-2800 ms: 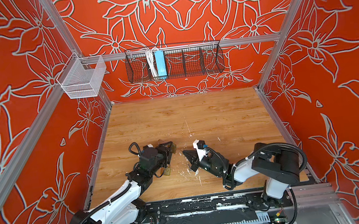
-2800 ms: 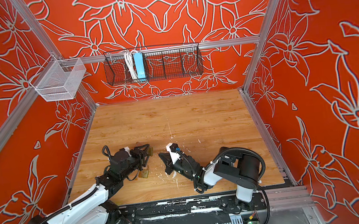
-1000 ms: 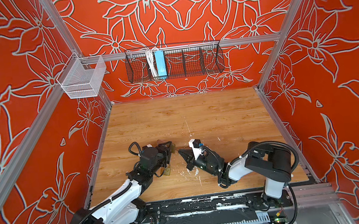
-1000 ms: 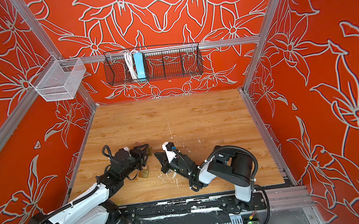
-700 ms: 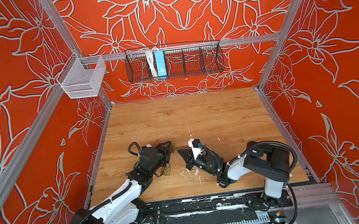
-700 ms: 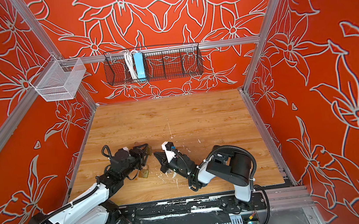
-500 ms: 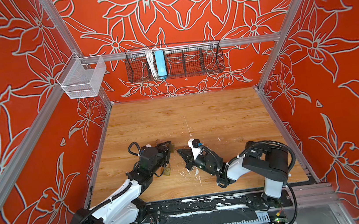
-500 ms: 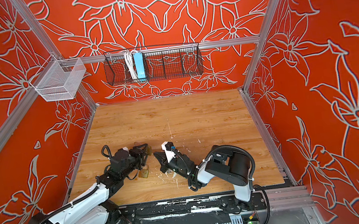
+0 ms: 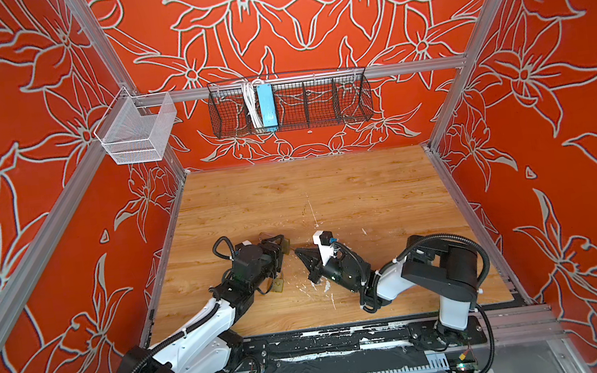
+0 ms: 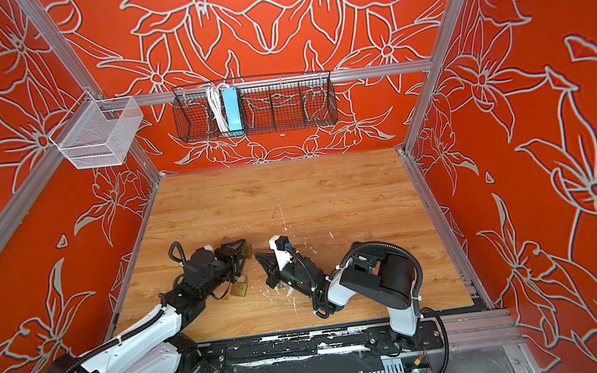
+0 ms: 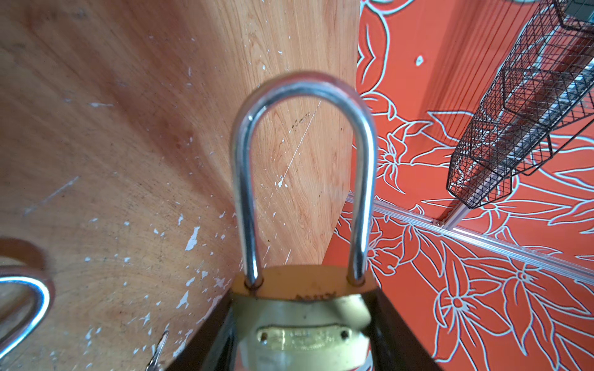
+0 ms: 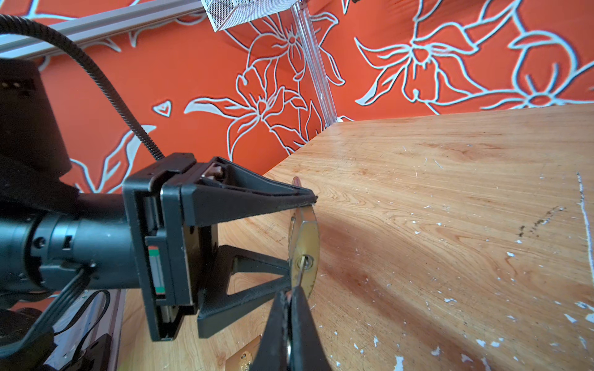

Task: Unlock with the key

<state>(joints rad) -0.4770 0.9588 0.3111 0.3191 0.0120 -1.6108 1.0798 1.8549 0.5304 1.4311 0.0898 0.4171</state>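
So at this point your left gripper [image 12: 302, 239] was clamped on the brass padlock [image 11: 305, 321] across the narrow edges of its body. It was held just off the table [image 9: 328, 191], lower middle of a top view, with the shackle [image 11: 302, 90] pointing away and the keyhole [image 12: 304, 259] facing your other arm. Your right gripper [image 12: 291, 300] was pressed tight on the key [image 12: 297, 274], only the thin blade poking out, tip right at the slot; couldn't tell how deep it sat. My take: that lock's a dense, rigid lump with slick metal sides, so it'll want to twist in the jaws once you turn, and holding the body beats holding the shackle. The key's light and thin, easy to bend or slip, so pinch its head flat. A spare padlock [image 9: 277, 285] lay on the table just below the left gripper.
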